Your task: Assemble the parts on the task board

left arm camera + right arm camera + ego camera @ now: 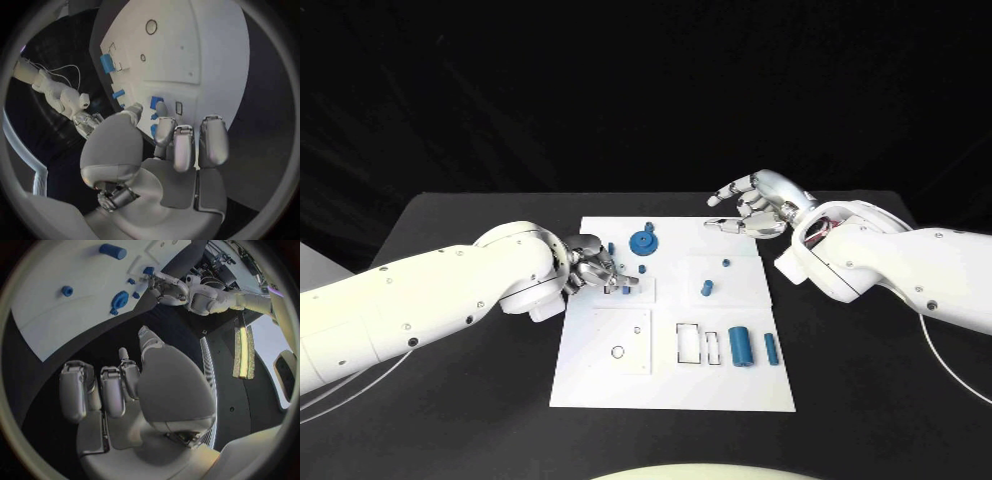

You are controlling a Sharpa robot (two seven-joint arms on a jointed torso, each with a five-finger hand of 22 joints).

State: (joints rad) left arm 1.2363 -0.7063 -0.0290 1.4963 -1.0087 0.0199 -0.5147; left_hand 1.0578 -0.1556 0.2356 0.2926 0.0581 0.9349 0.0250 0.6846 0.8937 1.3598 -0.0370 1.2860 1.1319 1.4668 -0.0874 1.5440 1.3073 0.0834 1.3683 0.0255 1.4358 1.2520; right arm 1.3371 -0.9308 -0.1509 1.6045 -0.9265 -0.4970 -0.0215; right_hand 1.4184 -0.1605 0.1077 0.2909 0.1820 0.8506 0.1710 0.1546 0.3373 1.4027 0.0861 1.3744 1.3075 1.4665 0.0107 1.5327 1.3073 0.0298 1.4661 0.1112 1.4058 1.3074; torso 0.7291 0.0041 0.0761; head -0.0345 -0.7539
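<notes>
White and marked with black outlines, the task board point(733, 390) lies in the middle of the black table point(444, 420); no writing, brand or label can be read on it or on the parts. In the head view a large blue cylinder point(738, 347) and a slimmer blue cylinder point(770, 348) lie side by side in the board's near right part, just beside a black-outlined rectangular slot point(689, 343), while a round blue gear-like part point(643, 241) sits near the far edge and two small blue pegs point(707, 289) stand between. The left hand point(596, 268) rests over the board's left-middle area, its fingers curled close to a small blue piece point(613, 288); whether it grips that piece cannot be told from the head view. The left wrist view adds what the head camera hides: the fingertips point(181, 150) hang well above the board beside small blue parts point(155, 102), and nothing shows between thumb and fingers, though the contact remains unclear. The right hand point(759, 205) hovers at the board's far right corner, fingers loosely spread and holding nothing. The right wrist view confirms its bare palm point(134, 405) and shows it over the dark table just off the board's edge.
</notes>
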